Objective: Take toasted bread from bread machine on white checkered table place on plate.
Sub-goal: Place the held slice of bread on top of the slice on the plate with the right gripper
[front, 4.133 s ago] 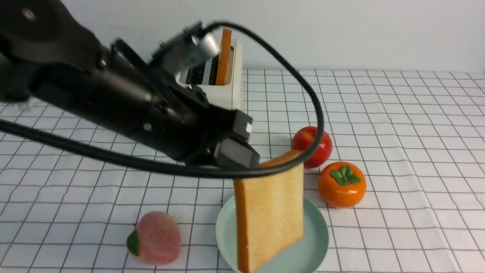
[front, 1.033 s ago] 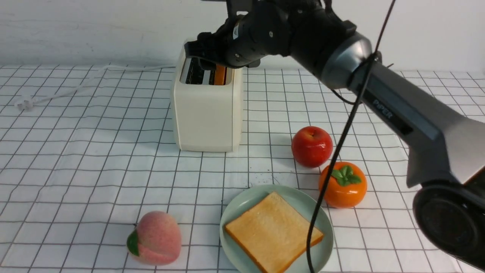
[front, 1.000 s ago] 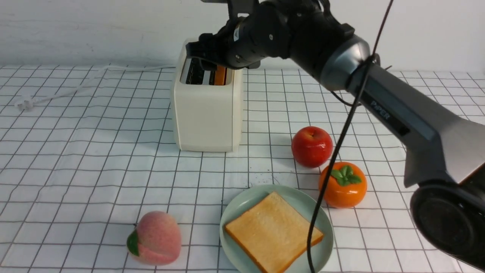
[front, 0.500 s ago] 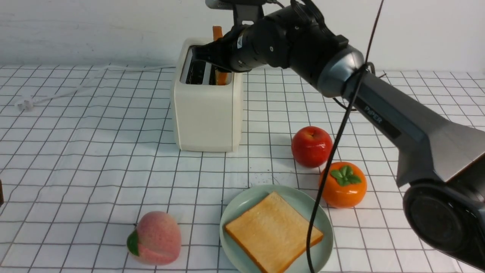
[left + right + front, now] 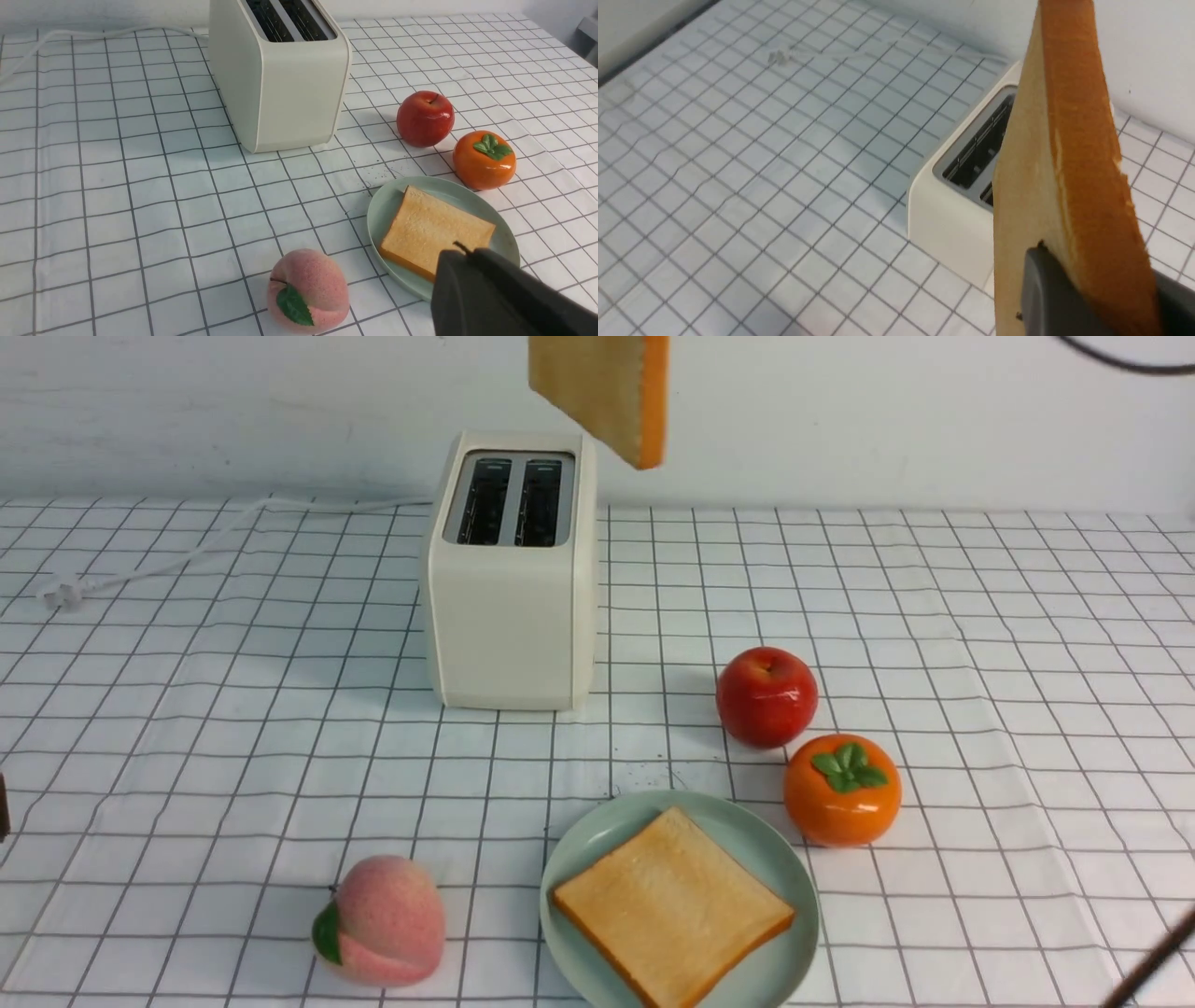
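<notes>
Carriage of the second toast is the step in hand. The right gripper (image 5: 1099,298) has its dark jaws drawn in tight on one edge of a golden-tan square slice of toasted bread (image 5: 602,387) with orange-brown crust. The slice hangs tilted, high over the boxy cream-white bread machine (image 5: 512,569), at about its one o'clock in the front view and clear of both slots. To do this well, I judge, the arm should swing the slice to the round mint-green plate (image 5: 597,835), at the machine's five o'clock on the white grid-checked cloth table (image 5: 233,728). It should turn the slice flat low over the twin slice (image 5: 672,907) already lying there and release only when close. That slice fills most of the plate, and a glossy red apple (image 5: 767,696) and an orange persimmon (image 5: 842,790) crowd its one and two o'clock. The left gripper (image 5: 467,266), pressed shut with nothing in it, shows at the edge of its own wrist view. Half a second ago the slice was only partway out of the right-hand slot and the right arm crossed the front view. Now both slots are empty and only dark slivers remain at the frame's edges.
</notes>
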### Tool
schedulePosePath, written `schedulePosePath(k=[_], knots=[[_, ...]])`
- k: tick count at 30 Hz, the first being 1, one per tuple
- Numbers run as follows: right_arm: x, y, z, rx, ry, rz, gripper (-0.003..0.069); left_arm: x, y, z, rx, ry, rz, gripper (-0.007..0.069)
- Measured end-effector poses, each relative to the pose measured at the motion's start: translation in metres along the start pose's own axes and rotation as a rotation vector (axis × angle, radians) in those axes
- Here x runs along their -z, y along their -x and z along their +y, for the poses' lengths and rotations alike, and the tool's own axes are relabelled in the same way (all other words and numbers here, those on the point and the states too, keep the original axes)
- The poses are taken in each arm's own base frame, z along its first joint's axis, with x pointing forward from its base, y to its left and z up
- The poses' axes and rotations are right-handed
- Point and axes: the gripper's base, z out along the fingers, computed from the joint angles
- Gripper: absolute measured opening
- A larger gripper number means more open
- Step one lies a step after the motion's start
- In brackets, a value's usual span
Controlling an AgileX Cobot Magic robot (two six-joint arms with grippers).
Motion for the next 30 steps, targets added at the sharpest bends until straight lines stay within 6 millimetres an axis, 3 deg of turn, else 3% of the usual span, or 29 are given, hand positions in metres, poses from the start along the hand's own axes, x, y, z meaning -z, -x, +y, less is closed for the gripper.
schedulePosePath(k=[4, 5, 6, 10, 13, 14, 15, 17, 18, 22, 30], knots=[[0.038, -0.012, 0.003, 0.014, -0.002, 0.033, 0.0116, 0.001, -0.002, 0.0, 0.0, 0.004, 0.025, -0.0013], [0.038, -0.012, 0.003, 0.014, -0.002, 0.033, 0.0116, 0.001, -0.003, 0.0, 0.0, 0.005, 0.026, -0.0013], [0.056, -0.022, 0.004, 0.013, -0.003, 0.048, 0.0116, 0.001, -0.003, 0.0, 0.003, 0.002, 0.029, -0.0013], [0.083, -0.065, 0.005, -0.005, -0.001, 0.147, 0.0116, 0.005, -0.006, 0.0, 0.009, -0.007, 0.037, -0.0013], [0.104, -0.122, 0.007, -0.109, 0.027, 0.134, 0.0116, 0.006, -0.009, -0.001, 0.006, -0.011, 0.079, -0.0013], [0.1, -0.125, 0.006, -0.118, 0.027, 0.14, 0.0116, 0.006, -0.01, -0.001, 0.006, -0.012, 0.081, -0.0013], [0.094, -0.152, 0.005, -0.183, 0.039, 0.105, 0.0116, 0.006, -0.01, -0.001, 0.007, -0.019, 0.082, -0.0013], [0.085, -0.168, 0.004, -0.232, 0.046, 0.101, 0.0116, 0.006, -0.009, -0.002, 0.009, -0.025, 0.078, -0.0013], [0.066, -0.188, 0.003, -0.311, 0.067, 0.077, 0.0116, 0.006, -0.008, -0.003, 0.02, -0.039, 0.066, -0.0013], [0.026, -0.221, -0.001, -0.413, 0.073, 0.097, 0.0116, 0.006, -0.004, -0.006, 0.025, -0.073, 0.022, -0.0013], [-0.034, -0.243, -0.004, -0.452, 0.1, 0.147, 0.0116, 0.006, 0.004, -0.011, -0.001, -0.123, -0.065, -0.0013]])
